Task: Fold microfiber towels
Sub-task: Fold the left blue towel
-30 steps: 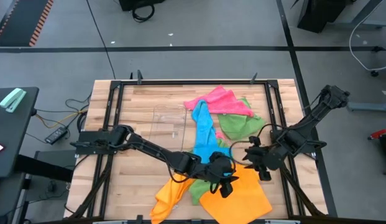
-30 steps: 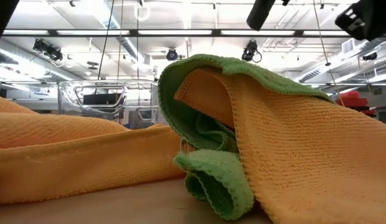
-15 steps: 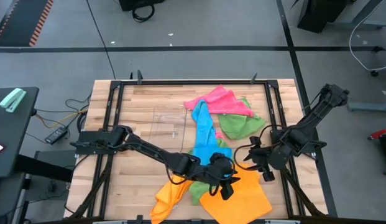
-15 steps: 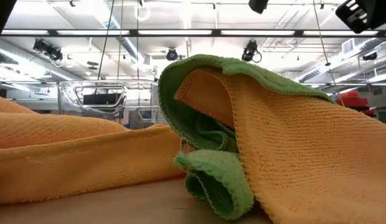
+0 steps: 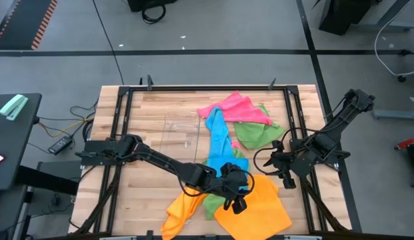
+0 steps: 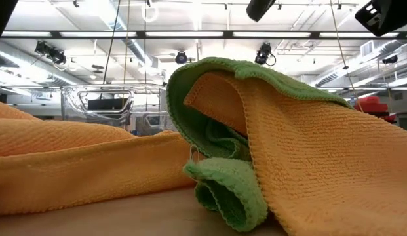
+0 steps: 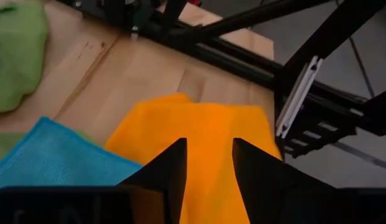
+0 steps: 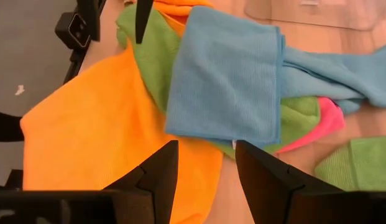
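A rumpled orange microfiber towel (image 6: 301, 157) is blocking the low view; wrist views are showing the left gripper (image 7: 208, 155) and right gripper (image 8: 205, 158) hovering parted, empty.

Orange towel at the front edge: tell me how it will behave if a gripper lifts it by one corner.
The orange towel will probably hang limp, since it lies draped in soft folds. It looks light for its area. It overlaps a green towel, so that may drag along.

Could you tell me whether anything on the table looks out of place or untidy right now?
Yes: the microfiber towels lie in an overlapping heap, none neatly folded. An orange towel sits at the table's near edge, over a green one. Both claws, left and right, hover open and empty.
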### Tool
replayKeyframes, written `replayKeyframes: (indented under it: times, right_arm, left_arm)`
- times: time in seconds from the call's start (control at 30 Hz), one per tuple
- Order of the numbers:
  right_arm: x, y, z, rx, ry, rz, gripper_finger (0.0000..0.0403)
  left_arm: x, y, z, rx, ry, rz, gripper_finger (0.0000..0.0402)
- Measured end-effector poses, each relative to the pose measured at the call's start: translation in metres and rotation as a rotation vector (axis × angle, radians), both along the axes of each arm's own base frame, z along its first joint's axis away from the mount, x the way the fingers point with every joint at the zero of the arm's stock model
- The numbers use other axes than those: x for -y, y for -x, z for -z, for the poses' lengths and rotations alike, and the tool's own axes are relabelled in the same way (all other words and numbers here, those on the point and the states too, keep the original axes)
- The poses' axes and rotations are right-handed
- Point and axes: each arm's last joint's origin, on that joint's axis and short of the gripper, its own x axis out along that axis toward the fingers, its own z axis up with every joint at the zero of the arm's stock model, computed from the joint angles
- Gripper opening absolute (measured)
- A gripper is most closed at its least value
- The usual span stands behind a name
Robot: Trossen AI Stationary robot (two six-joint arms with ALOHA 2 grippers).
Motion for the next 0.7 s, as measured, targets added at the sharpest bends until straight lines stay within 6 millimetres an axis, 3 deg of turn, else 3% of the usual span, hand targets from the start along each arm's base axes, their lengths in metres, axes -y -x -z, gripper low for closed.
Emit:
replayKeyframes:
  times: [0.27, 0.43, 0.7]
  right_arm:
    - [0.000, 0.000, 0.000, 0.007, -0.012, 0.037, 0.0170]
    - [0.001, -0.001, 0.000, 0.018, -0.003, 0.053, 0.0170]
    - [0.001, -0.001, -0.001, 0.021, -0.015, 0.073, 0.0170]
  left_arm:
    - [0.000, -0.003, -0.004, 0.050, 0.037, -0.012, 0.0133]
    - [0.000, 0.000, 0.003, 0.008, -0.023, -0.021, 0.0136]
    - [-0.003, 0.010, 0.026, -0.123, -0.162, -0.078, 0.0201]
